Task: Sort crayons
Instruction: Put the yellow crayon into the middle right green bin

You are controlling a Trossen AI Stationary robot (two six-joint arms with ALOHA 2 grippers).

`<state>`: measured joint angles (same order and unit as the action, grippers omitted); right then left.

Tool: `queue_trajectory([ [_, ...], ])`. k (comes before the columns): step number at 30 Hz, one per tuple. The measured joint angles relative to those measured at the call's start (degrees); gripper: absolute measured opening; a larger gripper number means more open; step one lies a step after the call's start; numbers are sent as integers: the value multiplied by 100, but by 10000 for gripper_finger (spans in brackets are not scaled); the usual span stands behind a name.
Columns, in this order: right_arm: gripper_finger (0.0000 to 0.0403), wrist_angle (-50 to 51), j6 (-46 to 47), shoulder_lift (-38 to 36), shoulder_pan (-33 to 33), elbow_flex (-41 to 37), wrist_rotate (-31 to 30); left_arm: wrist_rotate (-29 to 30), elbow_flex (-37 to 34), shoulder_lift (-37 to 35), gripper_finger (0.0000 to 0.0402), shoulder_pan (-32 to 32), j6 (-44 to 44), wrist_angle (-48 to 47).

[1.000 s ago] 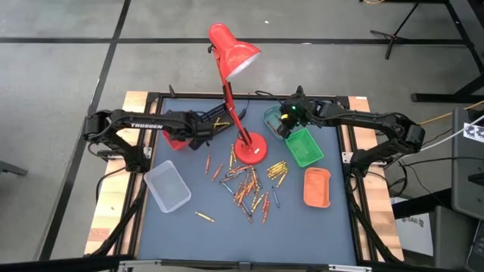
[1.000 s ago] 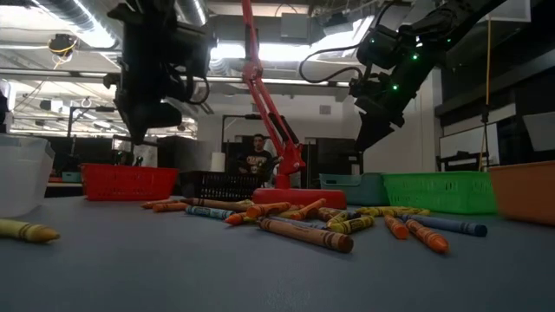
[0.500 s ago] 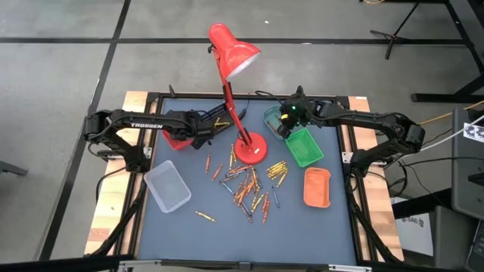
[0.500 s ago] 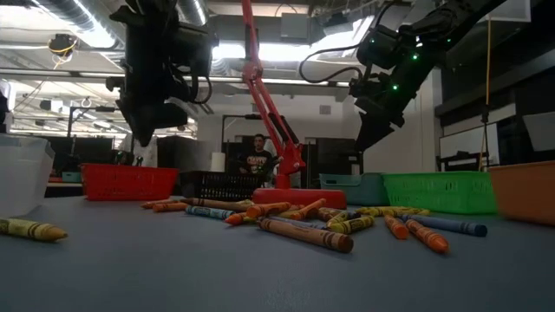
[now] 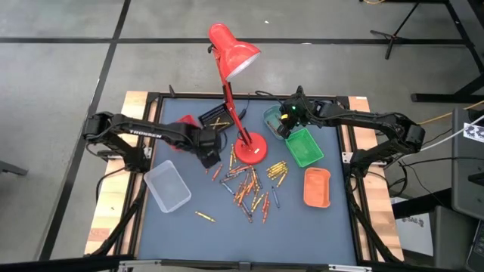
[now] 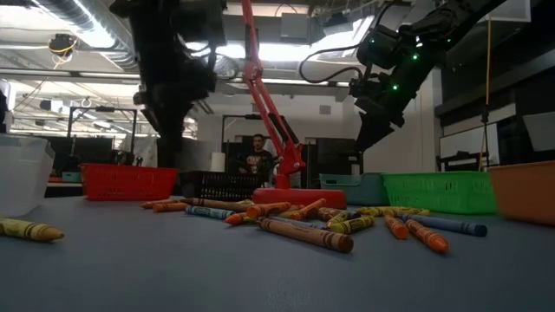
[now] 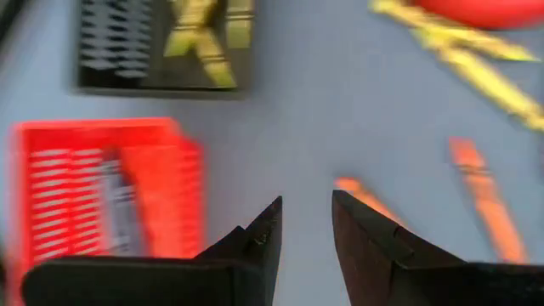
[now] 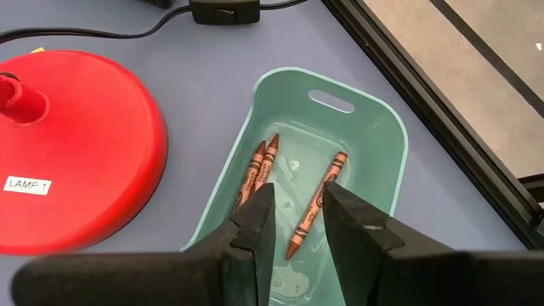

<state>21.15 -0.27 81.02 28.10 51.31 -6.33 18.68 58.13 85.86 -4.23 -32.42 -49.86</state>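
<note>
Left tool (image 5: pixel 209 159) open, empty, beside red tray (image 5: pixel 179 134), lamp base (image 5: pixel 250 149) at its 3 o'clock. Crayons (image 5: pixel 249 186) heaped mid-bench; open bench toward 6 o'clock. Right tool (image 5: pixel 282 127) part open, empty, over teal tray (image 8: pixel 340 153) holding three crayons.

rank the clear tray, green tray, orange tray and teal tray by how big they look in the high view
1. clear tray, the largest.
2. green tray and orange tray: they look about alike, so no ranking between them.
3. teal tray, the smallest showing, though the right arm covers part of it.
</note>
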Motion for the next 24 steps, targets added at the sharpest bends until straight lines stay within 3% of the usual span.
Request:
queue_trajectory([
  [8, 99, 2, 0, 0, 0, 0, -1, -644, 0, 0, 89, 1075, -46, 850],
  [24, 99, 4, 330, 1, 0, -2, 0, -634, 2, 95, 89, 3512, -39, 1378],
])
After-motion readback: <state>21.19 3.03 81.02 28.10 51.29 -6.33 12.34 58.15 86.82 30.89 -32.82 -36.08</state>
